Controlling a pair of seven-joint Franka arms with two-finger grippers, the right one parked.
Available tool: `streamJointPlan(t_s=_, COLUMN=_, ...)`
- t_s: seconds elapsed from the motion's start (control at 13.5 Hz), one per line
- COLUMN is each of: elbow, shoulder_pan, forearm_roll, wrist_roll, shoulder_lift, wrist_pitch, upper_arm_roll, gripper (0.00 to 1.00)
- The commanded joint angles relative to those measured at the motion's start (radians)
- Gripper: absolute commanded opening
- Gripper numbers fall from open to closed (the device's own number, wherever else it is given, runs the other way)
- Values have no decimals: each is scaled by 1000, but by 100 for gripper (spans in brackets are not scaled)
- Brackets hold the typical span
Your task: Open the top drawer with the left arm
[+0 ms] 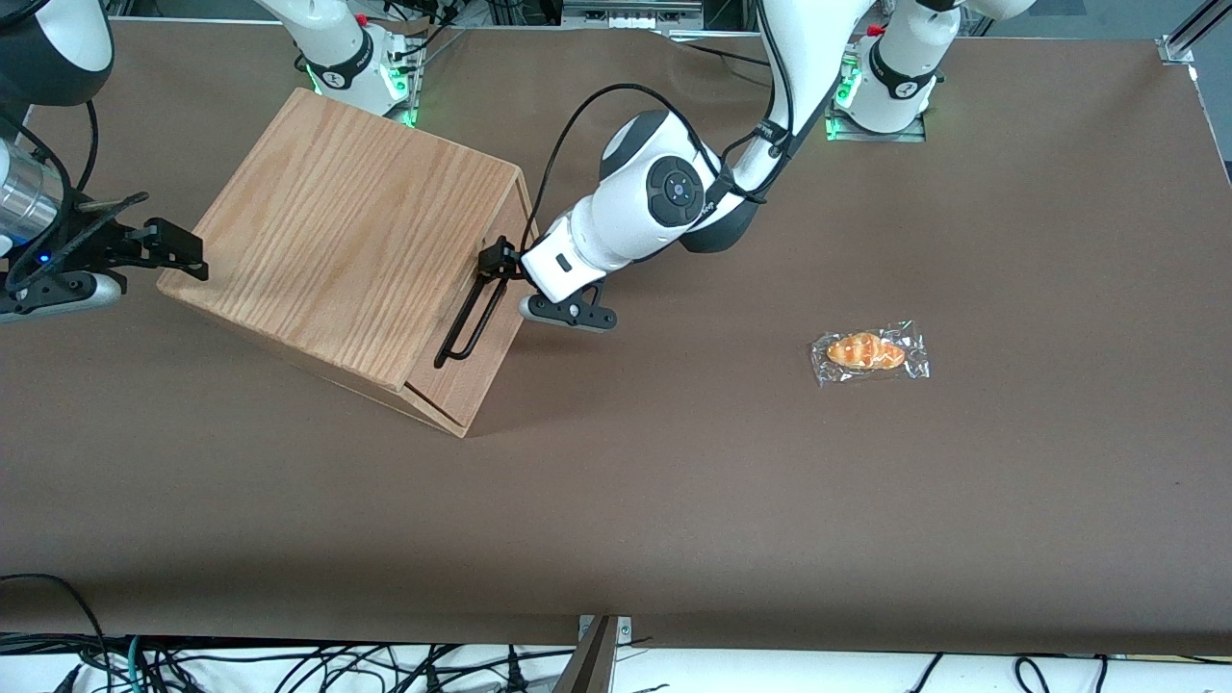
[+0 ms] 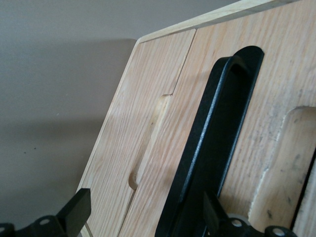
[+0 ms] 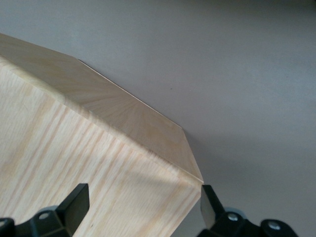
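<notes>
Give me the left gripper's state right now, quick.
Left gripper: open, fingers astride the top drawer's black bar handle, holding nothing yet.

Gripper [image 1: 497,262]: sits at the black handle [image 1: 470,322] of the top drawer [image 1: 478,358]; the front view is too small to tell its grip.
Fingers [image 2: 79,211]: in the wrist view only the tips show, the rest cut off at the edge.
Handle end: runs out of the wrist view.
Drawer inside: hidden by the cabinet [image 1: 346,231].
Left arm [image 1: 674,188]: upper part cut off.
</notes>
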Motion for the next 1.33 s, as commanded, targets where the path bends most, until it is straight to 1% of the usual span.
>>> streamJointPlan(t_s=0.0, elbow=28, shoulder_pan=-9, forearm_roll=27, wrist_roll=-4, shoulder_lift=30, wrist_pitch=-1, upper_arm_roll=11, gripper=100)
streamJointPlan(t_s=0.15, elbow=27, shoulder_pan=-11, forearm_roll=72, wrist_roll=-7, shoulder_lift=30, wrist_pitch=-1, upper_arm_roll=11, gripper=100)
streamJointPlan(t_s=0.44, elbow=19, shoulder_pan=-6, forearm_roll=84, wrist_roll=-2, shoulder_lift=31, wrist_pitch=-3, upper_arm_roll=13, gripper=100)
streamJointPlan(t_s=0.52, elbow=17, shoulder_pan=-3, forearm_roll=108, wrist_roll=-4, shoulder_lift=31, wrist_pitch=-4, upper_arm_roll=11, gripper=100)
streamJointPlan(t_s=0.59, elbow=17, shoulder_pan=-2, forearm_roll=118, wrist_roll=-5, shoulder_lift=31, wrist_pitch=-6, upper_arm_roll=11, gripper=100)
streamJointPlan(t_s=1.26, elbow=16, shoulder_pan=59, forearm_roll=124, wrist_roll=1, shoulder_lift=30, wrist_pitch=-38, upper_arm_roll=13, gripper=100)
